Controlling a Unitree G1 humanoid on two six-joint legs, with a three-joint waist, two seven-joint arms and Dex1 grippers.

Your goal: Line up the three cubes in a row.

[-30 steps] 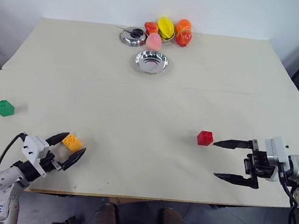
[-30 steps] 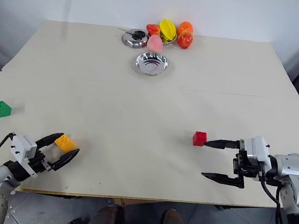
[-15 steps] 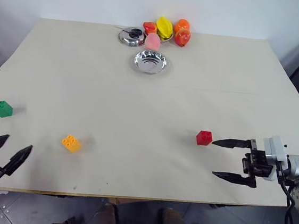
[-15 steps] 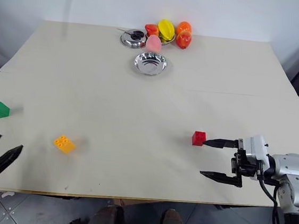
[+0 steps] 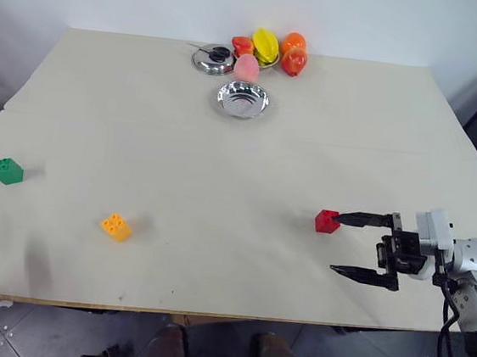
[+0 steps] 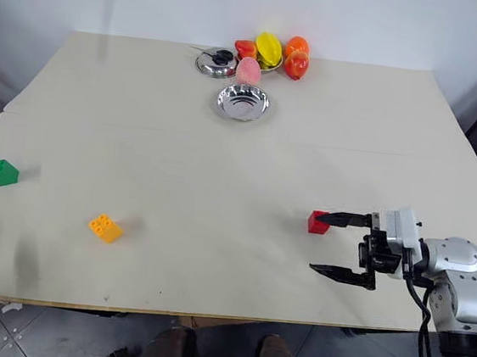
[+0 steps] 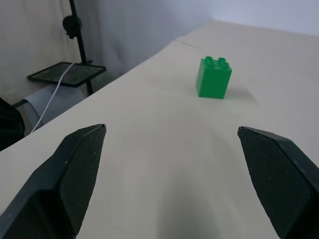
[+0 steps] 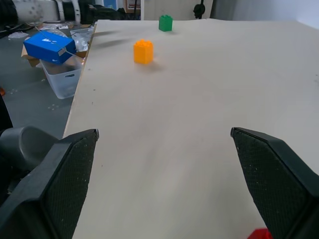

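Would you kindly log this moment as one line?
right gripper: open beside red cube | orange cube, green cube: apart

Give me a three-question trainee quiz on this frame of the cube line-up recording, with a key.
1. True or false: the right gripper is shut on the red cube.
2. Which cube lies nearest the table's left edge? A) green cube B) orange-yellow cube C) red cube
3. Fill in: the toy fruits sit at the table's ____ edge, by the metal bowl and the lid.

Key:
1. False: its jaws stand open, and one fingertip is at the cube's side.
2. A
3. far
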